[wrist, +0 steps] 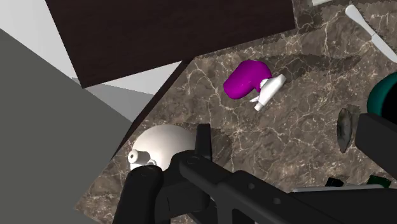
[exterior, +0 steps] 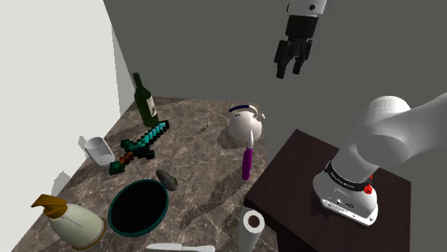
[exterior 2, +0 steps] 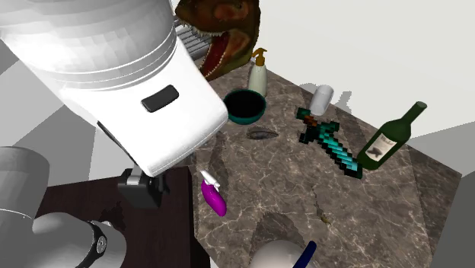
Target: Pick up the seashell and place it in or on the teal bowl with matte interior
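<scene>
One small dark seashell (exterior: 166, 179) lies on the table (exterior: 208, 165) just beside the teal bowl (exterior: 163, 204), lower left of the shoulder view, probably light, rigid, brittle, best pinched across its narrow width, while the end effector (exterior: 292, 71) hangs high, fingers apart, empty.

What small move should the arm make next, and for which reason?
Probably swing the gripper over toward the seashell and begin lowering. It hangs open and empty high above the table, while the seashell lies on it beside the teal bowl.
</scene>
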